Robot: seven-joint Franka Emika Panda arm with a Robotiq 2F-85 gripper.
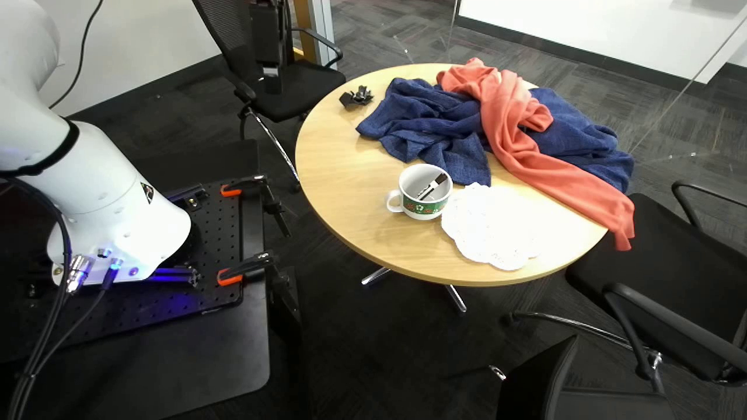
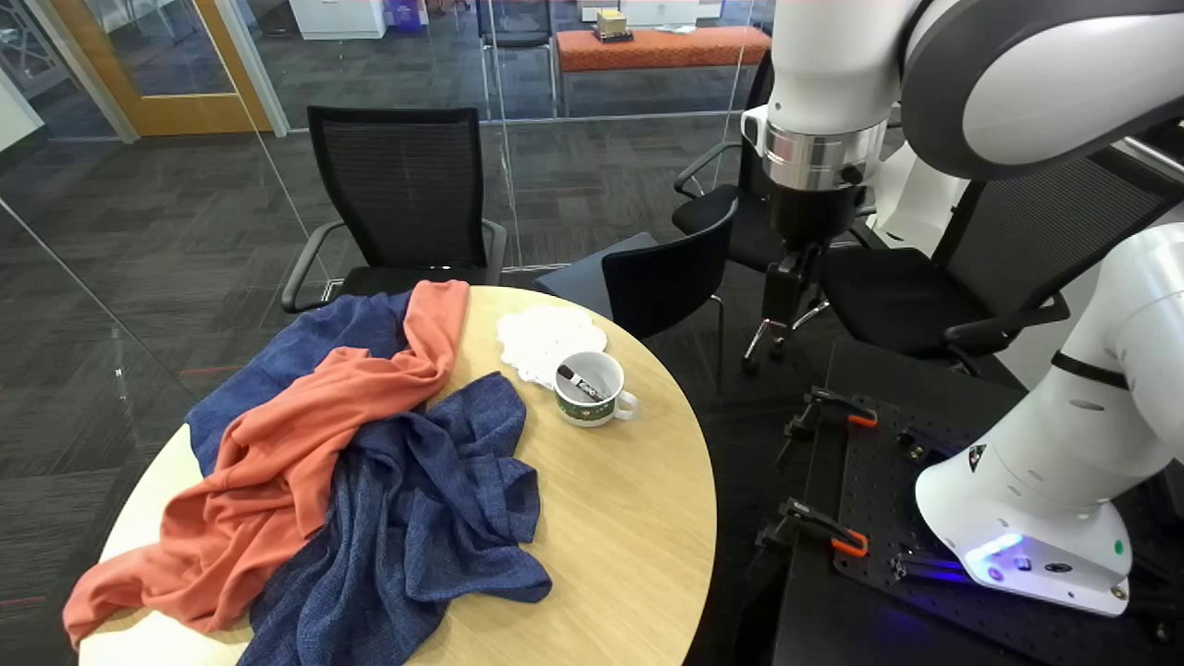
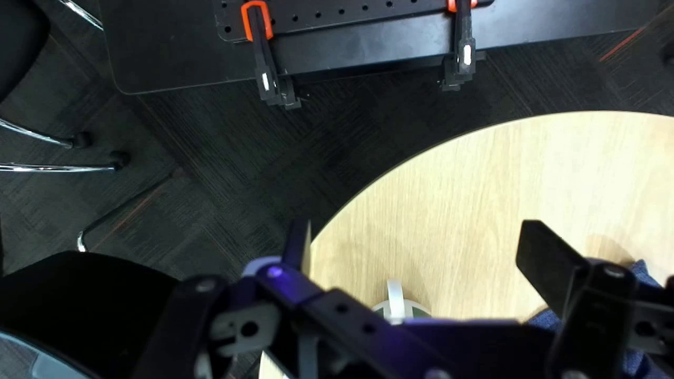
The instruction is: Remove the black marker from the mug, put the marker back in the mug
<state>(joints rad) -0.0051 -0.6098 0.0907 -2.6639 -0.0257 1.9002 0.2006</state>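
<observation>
The whitish mug with a dark green band stands upright on the round table, showing in both exterior views [image 1: 419, 208] [image 2: 585, 414]. The black marker leans inside the mug, its dark end at the rim, in both exterior views [image 1: 430, 188] [image 2: 580, 382]. In the wrist view only the mug's handle and part of its side [image 3: 396, 301] show at the bottom; the marker is hidden there. My gripper [image 3: 416, 242] is open and empty, its fingers wide apart. In both exterior views the gripper [image 1: 271, 79] [image 2: 783, 301] hangs above and away from the mug, off the table's side.
A white lacy cloth [image 1: 490, 227] lies beside the mug on the round table [image 1: 332, 157]. Blue cloth [image 1: 426, 116] and an orange cloth [image 1: 508, 116] are heaped farther over. A small dark lump [image 1: 356, 97] lies near the edge. Black chairs [image 2: 398, 185] stand around.
</observation>
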